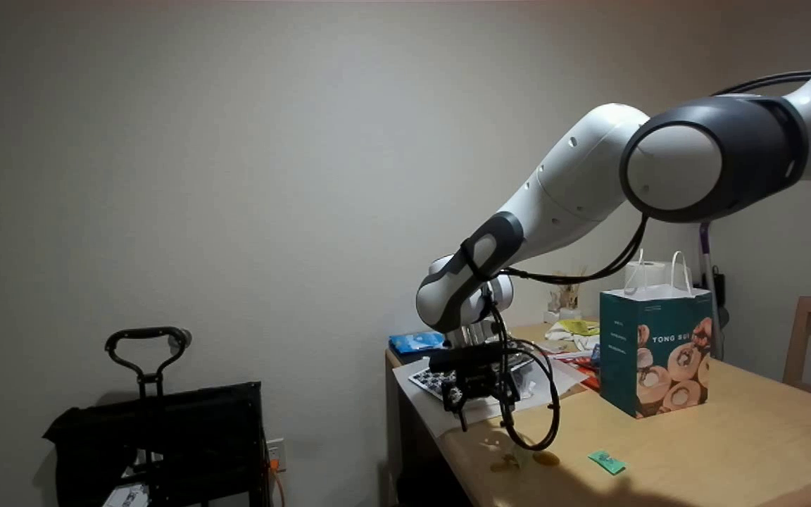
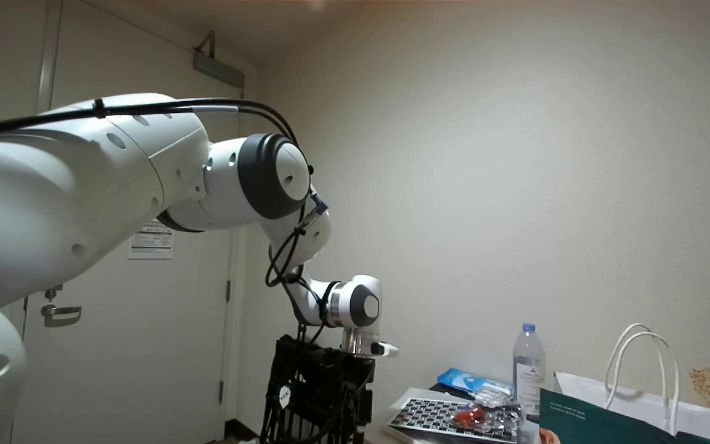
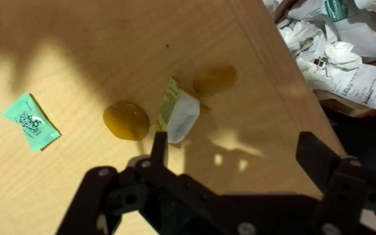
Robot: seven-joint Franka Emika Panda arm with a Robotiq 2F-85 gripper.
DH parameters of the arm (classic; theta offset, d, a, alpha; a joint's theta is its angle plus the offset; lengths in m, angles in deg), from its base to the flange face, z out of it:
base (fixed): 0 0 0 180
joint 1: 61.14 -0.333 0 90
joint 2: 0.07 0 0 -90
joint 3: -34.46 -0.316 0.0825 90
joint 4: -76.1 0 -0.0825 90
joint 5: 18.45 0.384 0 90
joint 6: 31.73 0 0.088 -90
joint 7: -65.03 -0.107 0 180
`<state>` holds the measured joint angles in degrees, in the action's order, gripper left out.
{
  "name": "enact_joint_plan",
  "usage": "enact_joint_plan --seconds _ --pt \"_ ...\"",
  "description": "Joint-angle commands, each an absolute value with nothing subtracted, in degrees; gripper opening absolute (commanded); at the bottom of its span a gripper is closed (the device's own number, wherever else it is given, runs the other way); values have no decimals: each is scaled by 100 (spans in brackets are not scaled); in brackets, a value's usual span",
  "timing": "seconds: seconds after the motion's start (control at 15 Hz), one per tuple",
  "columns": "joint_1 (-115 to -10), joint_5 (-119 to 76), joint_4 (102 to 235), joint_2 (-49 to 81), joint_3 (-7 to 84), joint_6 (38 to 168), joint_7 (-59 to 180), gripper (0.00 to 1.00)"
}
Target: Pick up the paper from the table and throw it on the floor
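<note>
Flat, pale tan wooden worktop (image 1: 750,429) lies partly in shadow. Nearest in the wrist view, a black two-fingered gripper (image 3: 233,143) stands over it, jaws widely parted, nothing held. One small, folded white-and-yellow printed paper (image 3: 184,117) rests on the worktop, just beside the gripper in that view; contact cannot be determined. It sits between a glossy amber rounded piece (image 3: 126,120) and a blurred amber oval piece (image 3: 215,80). Near these lies a mint-green printed packet (image 3: 33,122) with serrated ends. Farther off stands a teal printed bag (image 1: 659,352) with white handles; farthest, a plain pale wall (image 1: 293,176).
</note>
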<state>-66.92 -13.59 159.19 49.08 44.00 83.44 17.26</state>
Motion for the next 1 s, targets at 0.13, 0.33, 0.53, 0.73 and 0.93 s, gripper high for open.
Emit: enact_joint_plan --seconds 0.13,0.33,0.53,0.73,0.93 --pt "-6637 -1408 16524 4387 4185 8733 1997 100" --pt "-6653 -1400 16141 4655 4185 8540 1809 100" --pt "-6654 -1398 16183 4619 4177 8545 1822 100" --pt "-6654 -1398 16186 4619 4177 8546 1823 100" --pt "-6654 -1398 16186 4619 4177 8546 1823 100"
